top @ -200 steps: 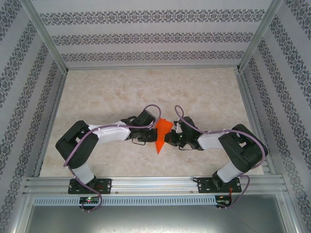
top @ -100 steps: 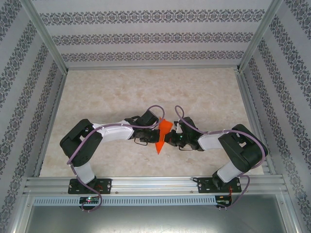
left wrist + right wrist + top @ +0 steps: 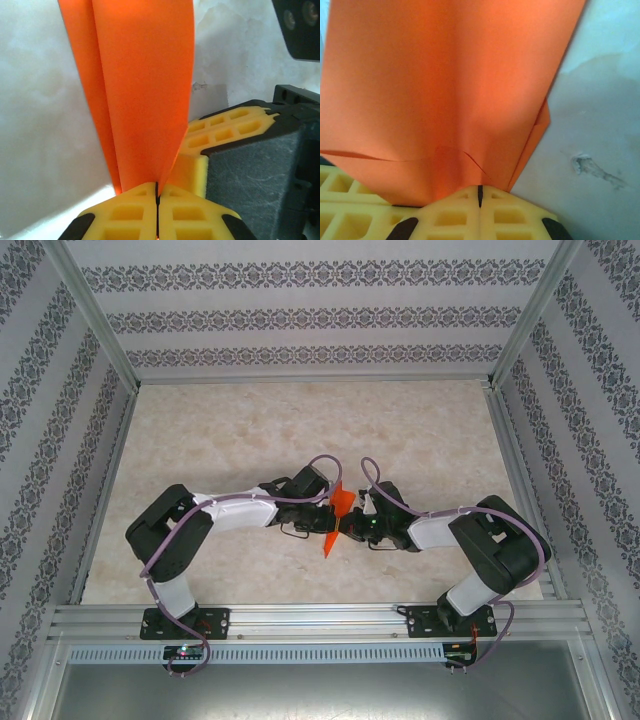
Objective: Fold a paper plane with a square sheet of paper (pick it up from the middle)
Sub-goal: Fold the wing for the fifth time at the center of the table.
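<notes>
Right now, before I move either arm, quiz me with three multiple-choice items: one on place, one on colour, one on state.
1. Where is the folded bright orange paper? A: between left gripper and right gripper. B: table's far edge. C: beside left base.
2. Left gripper's fingers, colour? A: blue. B: yellow. C: white.
3. Right gripper's state? A: wide open. B: shut, empty. C: shut on the paper.
Answers: 1A, top view shows it between them; 2B, yellow shows at the wrist; 3C, paper emerges where it closes.

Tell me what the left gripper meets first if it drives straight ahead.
The orange paper plane the left gripper pinches; right behind, probably the right gripper, though depth is unclear.
</notes>
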Motion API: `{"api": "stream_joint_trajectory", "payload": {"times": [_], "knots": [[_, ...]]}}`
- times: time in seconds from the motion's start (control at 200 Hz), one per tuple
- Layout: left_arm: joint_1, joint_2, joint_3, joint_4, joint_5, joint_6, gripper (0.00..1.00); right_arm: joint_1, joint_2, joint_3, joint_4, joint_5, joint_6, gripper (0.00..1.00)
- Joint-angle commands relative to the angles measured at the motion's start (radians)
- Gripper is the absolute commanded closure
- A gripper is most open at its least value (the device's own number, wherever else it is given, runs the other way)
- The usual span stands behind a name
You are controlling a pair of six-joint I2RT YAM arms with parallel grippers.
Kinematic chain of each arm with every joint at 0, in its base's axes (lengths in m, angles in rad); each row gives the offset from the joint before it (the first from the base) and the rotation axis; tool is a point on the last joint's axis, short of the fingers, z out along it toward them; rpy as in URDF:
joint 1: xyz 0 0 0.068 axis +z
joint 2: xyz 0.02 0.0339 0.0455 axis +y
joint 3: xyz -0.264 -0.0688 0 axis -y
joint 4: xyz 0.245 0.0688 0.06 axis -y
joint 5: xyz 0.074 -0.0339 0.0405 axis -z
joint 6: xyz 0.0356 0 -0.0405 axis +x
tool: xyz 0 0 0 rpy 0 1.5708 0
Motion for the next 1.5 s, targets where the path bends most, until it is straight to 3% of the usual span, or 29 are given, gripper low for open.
{"api": "stream_joint_trajectory", "payload": {"times": [0.0,0.889,1.374,1.494], "knots": [[-0.013,0.024,0.024,0.036,0.024,-0.017,0.91,-0.010,0.028,-0.034,-0.034,0.025,0.003,1.00],[0.019,0.087,-0.046,0.170,0.028,-0.089,0.90,-0.038,0.015,-0.082,0.133,-0.032,0.117,1.00],[0.031,0.095,-0.057,0.175,0.024,-0.080,0.91,-0.052,-0.101,-0.048,-0.071,0.030,0.069,1.00],[0.031,0.095,-0.059,0.183,0.031,-0.081,0.91,-0.059,-0.084,-0.037,-0.054,0.013,0.066,1.00]]}}
